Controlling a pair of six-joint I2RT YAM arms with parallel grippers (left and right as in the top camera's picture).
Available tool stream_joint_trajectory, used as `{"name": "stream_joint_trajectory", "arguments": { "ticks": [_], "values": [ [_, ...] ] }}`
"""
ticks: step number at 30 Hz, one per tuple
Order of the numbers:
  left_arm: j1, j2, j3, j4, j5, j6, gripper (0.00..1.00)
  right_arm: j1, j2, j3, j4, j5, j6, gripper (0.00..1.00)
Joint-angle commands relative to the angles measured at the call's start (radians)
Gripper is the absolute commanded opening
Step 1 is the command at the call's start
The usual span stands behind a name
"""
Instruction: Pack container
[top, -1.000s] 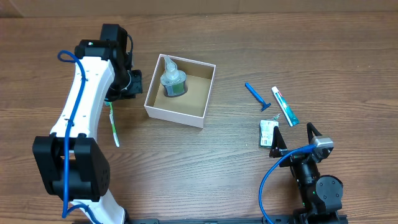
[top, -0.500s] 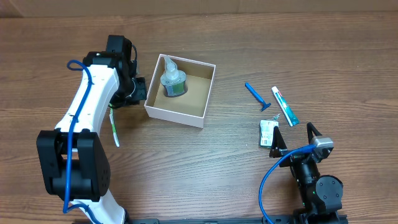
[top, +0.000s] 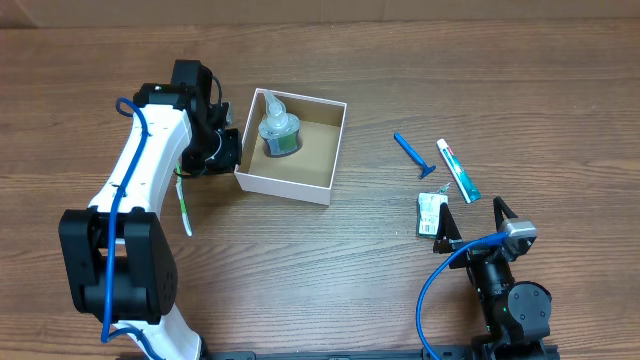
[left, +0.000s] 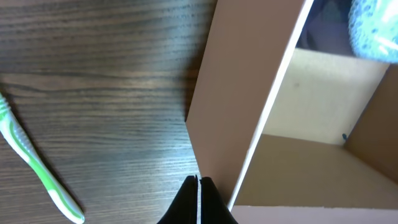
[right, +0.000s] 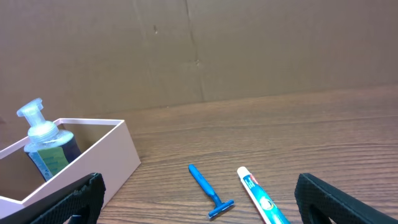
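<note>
The container (top: 288, 186), a white-walled square box with a brown inside, sits left of centre and holds a small clear bottle of blue liquid (top: 277, 130). My left gripper (top: 229, 150) is shut and empty, its tips right beside the box's left outer wall. The left wrist view shows those tips (left: 198, 182) pressed together at the foot of the container wall (left: 230, 93). A green-and-white toothbrush (top: 183, 200) lies on the table to the left, also seen as toothbrush (left: 37, 168). My right gripper (top: 470, 222) rests wide open at the front right, holding nothing.
A blue razor (top: 413, 156), a toothpaste tube (top: 458, 170) and a small white packet (top: 430, 214) lie right of the box. In the right wrist view the razor (right: 208, 190) and toothpaste (right: 261, 199) lie ahead of the open fingers (right: 81, 196). A cardboard backdrop stands behind.
My left arm has swung right, bringing its shut gripper up against the container's left wall. The right arm has not moved.
</note>
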Motion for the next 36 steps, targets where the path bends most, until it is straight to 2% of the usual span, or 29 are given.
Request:
{"name": "stream_joint_trajectory", "arguments": {
  "ticks": [1,22,27,36],
  "values": [
    [-0.006,0.001,-0.005,-0.024,0.038,0.026,0.04,-0.008,-0.006,-0.010,0.006,-0.002,-0.007,1.00],
    [-0.034,0.001,-0.005,-0.069,0.087,0.073,0.04,-0.008,-0.006,-0.010,0.006,-0.002,-0.007,1.00],
    [-0.034,0.001,-0.005,-0.057,-0.022,-0.029,0.04,-0.008,-0.006,-0.010,0.006,-0.002,-0.007,1.00],
    [-0.069,0.000,-0.004,-0.058,-0.027,-0.032,0.04,-0.008,-0.006,-0.010,0.005,-0.002,-0.007,1.00]
  ]
}}
